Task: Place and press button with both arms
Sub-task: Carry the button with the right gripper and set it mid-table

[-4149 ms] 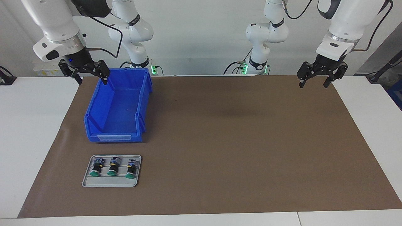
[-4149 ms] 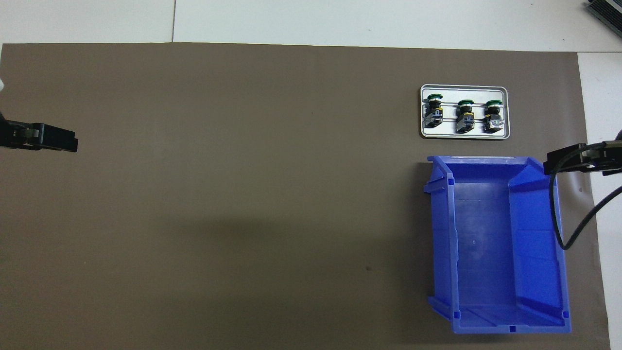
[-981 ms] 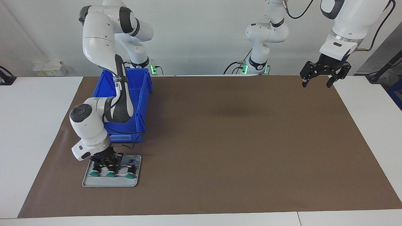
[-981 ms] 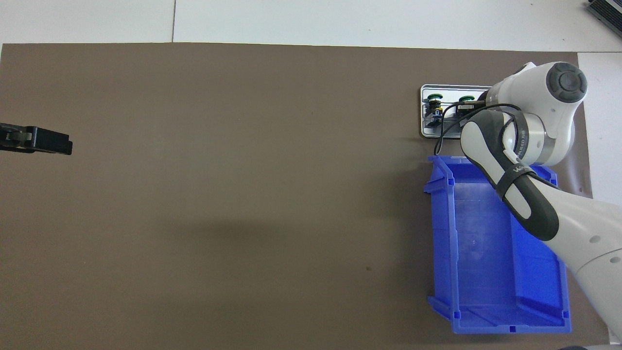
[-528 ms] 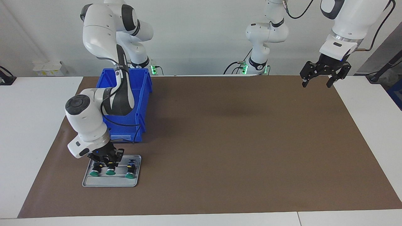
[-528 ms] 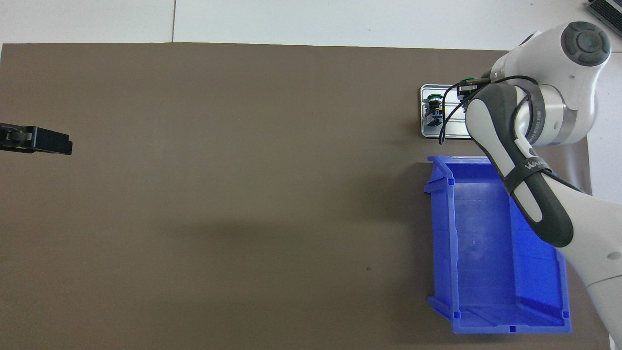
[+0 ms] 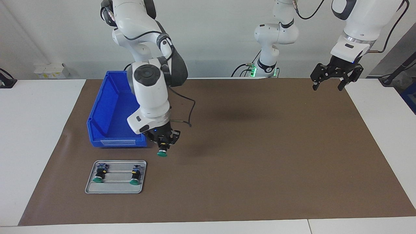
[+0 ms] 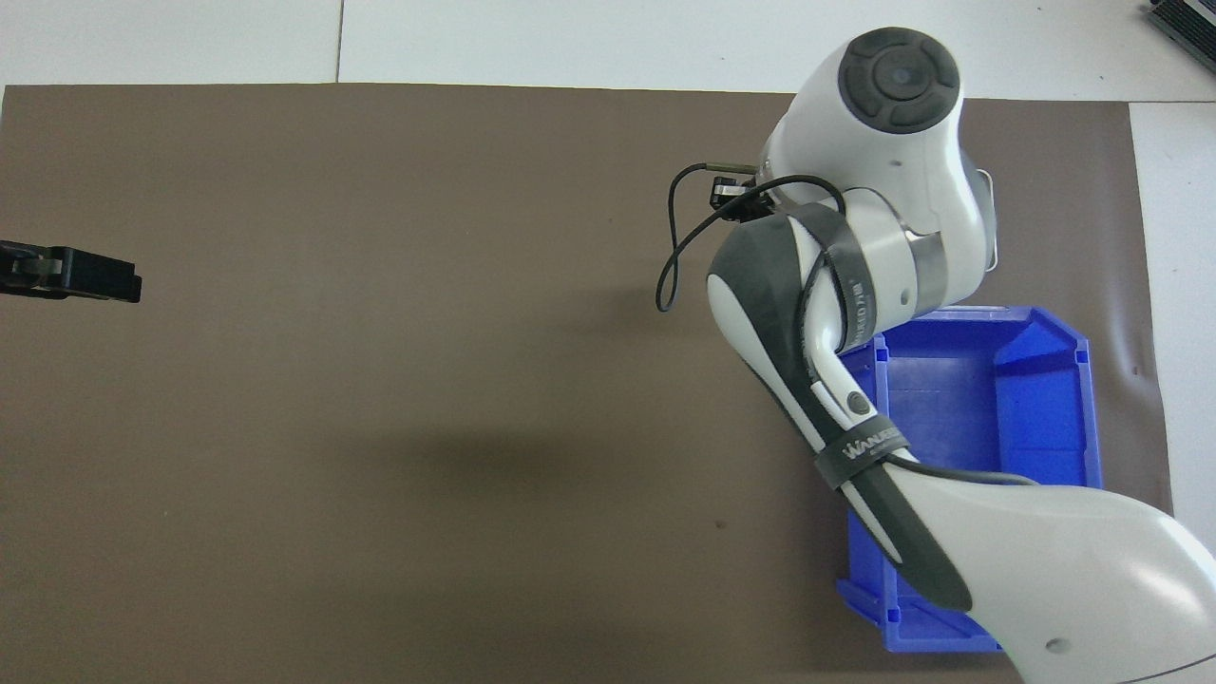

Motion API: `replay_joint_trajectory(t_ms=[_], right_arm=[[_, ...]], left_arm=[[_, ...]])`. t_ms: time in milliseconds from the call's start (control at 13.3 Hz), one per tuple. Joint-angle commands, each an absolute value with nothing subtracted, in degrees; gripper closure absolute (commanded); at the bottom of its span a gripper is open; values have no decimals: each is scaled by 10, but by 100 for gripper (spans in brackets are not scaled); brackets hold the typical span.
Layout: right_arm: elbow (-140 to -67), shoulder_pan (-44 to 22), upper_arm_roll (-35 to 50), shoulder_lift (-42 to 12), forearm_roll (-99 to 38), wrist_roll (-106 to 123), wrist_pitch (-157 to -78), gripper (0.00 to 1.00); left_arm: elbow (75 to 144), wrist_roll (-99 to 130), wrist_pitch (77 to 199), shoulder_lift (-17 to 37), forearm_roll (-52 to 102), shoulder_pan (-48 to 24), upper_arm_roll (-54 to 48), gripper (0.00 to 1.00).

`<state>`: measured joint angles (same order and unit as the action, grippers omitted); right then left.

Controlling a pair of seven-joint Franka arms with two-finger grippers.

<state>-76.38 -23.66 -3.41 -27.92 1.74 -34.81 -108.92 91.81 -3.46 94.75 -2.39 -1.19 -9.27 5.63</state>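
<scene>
Right gripper (image 7: 162, 145) hangs in the air over the brown mat (image 7: 247, 156), just off the corner of the blue bin (image 7: 112, 110) that points toward the table's middle. Its fingers are closed on the button (image 7: 162, 150), gripping the black body. The button hangs cap-down: round green cap at the bottom, short black cylinder above it running up into the fingers. The base end is hidden by the gripper, so its colours cannot be made out here. A soft shadow lies on the mat under and beside it.

In the overhead view the right arm (image 8: 855, 285) covers most of the gripper and all of the button; only the wrist's round grey cap, a looping black cable and a black part of the gripper show.

Grey tray (image 7: 115, 188) sits on the mat farther from the robots than the bin, toward the right arm's end of the table. Two buttons lie in it, one at each end (image 7: 99, 173) (image 7: 135, 175), green caps pointing away from the robots, blue and yellow showing at their base ends. The middle place between them is bare tray.

Left gripper (image 7: 328, 87) waits in the air over the mat's edge at the left arm's end of the table, fingers spread wide, holding nothing. In the overhead view only its black tip (image 8: 85, 275) shows.
</scene>
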Motion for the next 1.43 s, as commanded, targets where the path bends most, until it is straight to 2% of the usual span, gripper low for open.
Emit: replay_joint_trajectory(t_ms=[0,302,453,679,905,1358], right_arm=[[-758,-269,-30,-282,27,-466,-1094,100],[-759,-331,-30,-299,29,-759,-1097,100],[-750,-354,-30,-334,30,-922,-1131,100],[-706,-378,-28,-394,29,-1119,-1136,100],[-715,-412,-30,-403,35,-1196,-1163,100],[-771,-418,-34,-393,70,-1223,-1159,100]], left_arm=[[935,-44,951,-40,-10,-91,57,0],[935,-44,951,-39,-10,-96,55,0],[933,-41,952,-39,-10,-98,55,0],[934,-49,960,-39,-10,-100,48,0],[935,-58,962,-39,-10,-99,48,0],[962,-143,963,-54,-8,-91,49,0]])
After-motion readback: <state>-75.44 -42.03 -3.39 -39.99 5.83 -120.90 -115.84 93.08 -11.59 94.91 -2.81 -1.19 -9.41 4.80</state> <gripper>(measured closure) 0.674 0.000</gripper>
